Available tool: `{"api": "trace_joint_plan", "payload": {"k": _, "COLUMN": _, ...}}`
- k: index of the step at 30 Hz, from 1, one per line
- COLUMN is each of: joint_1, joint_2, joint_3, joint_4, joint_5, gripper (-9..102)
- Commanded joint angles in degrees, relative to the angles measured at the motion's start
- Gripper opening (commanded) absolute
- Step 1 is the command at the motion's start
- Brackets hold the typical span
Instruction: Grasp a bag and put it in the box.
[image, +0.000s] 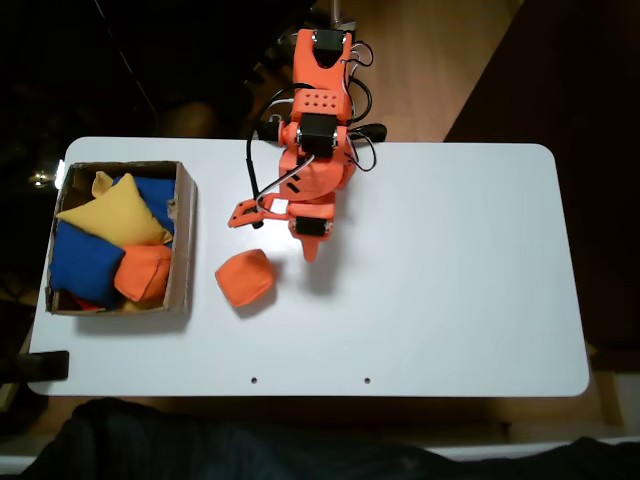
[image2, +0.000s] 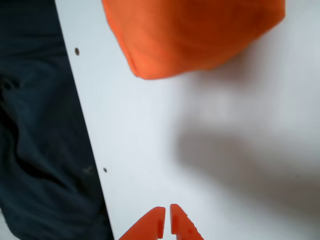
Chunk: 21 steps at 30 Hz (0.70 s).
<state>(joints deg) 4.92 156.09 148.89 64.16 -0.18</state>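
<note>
Bag (image: 245, 277) lies on the white table (image: 450, 280), just beside the box (image: 186, 240) on its open-table side (the box already holds a yellow bag (image: 112, 215), blue bags (image: 85, 262) and another orange one (image: 143, 272)). The gripper (image2: 167, 222) hangs empty, fingertips pressed almost together in the wrist view, short of the bag and apart from it. To grasp well, it probably needs to spread wide first, centre over the plump middle, then descend and close; soft fabric should forgive a slightly off-centre pinch.

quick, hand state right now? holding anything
hand: closed, holding nothing; the orange bag lies on the table, apart from it.
</note>
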Motion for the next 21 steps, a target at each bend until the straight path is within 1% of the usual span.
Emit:
{"api": "trace_joint_plan", "payload": {"k": 1, "joint_1": 0.6, "joint_2": -1.8, "joint_3": -4.2, "joint_4": -0.4, "joint_5": -0.5, "gripper": 1}}
{"api": "trace_joint_plan", "payload": {"k": 15, "joint_1": 5.6, "joint_2": -13.4, "joint_3": -12.5, "joint_4": 0.7, "joint_5": -1.4, "gripper": 1}}
{"api": "trace_joint_plan", "payload": {"k": 21, "joint_1": 7.3, "joint_2": -16.4, "joint_3": -13.7, "joint_4": 1.5, "joint_5": -1.4, "gripper": 7}}
